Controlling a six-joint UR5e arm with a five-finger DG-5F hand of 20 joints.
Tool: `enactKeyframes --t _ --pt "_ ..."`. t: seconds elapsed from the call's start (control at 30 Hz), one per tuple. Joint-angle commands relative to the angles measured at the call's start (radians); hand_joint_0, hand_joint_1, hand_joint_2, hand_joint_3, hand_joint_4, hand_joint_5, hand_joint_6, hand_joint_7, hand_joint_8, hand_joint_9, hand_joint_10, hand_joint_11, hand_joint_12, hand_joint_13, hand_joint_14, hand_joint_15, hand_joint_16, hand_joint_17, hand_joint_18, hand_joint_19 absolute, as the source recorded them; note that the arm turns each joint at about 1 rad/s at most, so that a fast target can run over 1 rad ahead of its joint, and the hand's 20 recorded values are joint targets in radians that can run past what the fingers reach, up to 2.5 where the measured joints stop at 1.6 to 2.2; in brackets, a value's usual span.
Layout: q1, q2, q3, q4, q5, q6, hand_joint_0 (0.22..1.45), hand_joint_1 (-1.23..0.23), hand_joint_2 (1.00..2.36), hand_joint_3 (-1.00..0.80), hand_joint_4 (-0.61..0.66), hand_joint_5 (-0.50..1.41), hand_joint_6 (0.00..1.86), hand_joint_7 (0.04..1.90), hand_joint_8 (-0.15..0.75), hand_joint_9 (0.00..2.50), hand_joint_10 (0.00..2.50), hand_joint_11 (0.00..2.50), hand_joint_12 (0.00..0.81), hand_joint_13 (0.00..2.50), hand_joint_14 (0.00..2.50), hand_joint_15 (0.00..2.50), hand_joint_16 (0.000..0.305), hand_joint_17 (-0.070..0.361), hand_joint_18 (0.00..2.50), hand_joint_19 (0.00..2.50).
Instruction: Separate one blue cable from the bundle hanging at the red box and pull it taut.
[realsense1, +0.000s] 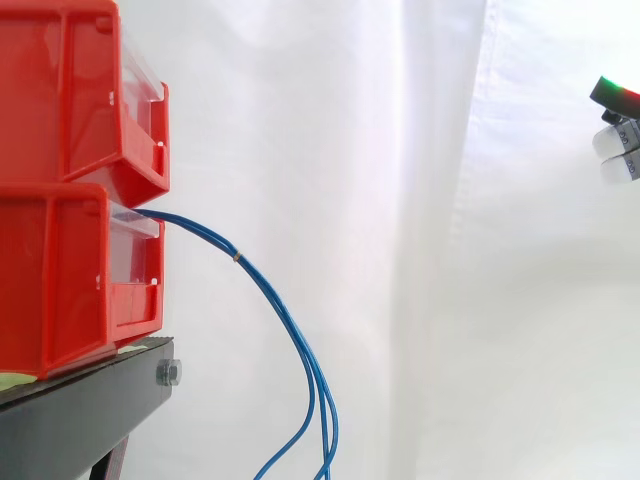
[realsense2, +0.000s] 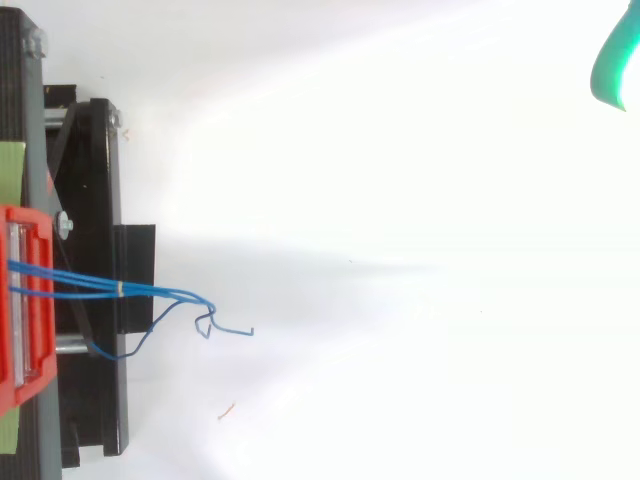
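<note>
- The blue cable bundle (realsense1: 215, 245) comes out of the front of the lower red bin (realsense1: 70, 280). It passes a small tie (realsense1: 236, 257) just beyond that bin, then sags below it in loose strands, at least 2 of them.
- The step in hand looks like the approach. The best place to take hold is probably below the tie, where the strands part, so that 1 can be pinched alone and drawn straight away from the bin.
- The hand (realsense1: 618, 150) is well apart from the bin and higher, about level with the upper red bin (realsense1: 90, 90). I cannot tell whether it is open or closed.
- There is open room from the bin across to the hand. The edges to mind are the bin's front lip and the corner of the black stand (realsense1: 80, 410) beneath it.
</note>
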Motion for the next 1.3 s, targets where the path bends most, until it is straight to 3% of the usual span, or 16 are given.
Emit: enactKeyframes --t 0.0,1.27 --pt "0.0 -0.001 0.0 0.001 0.0 0.0 0.47 -0.63 1.0 -0.5 0.19 -0.27 0.5 0.71 0.287 0.12 0.0 0.01 0.389 0.09 0.0 0.07 0.059 0.132 0.3 0.42" --pt "0.0 0.001 0.0 -0.001 0.0 0.0 0.5 -0.55 1.0 -0.5 0.17 -0.28 0.5 0.7 0.281 0.14 0.0 0.01 0.382 0.15 0.0 0.08 0.056 0.126 0.36 0.44"
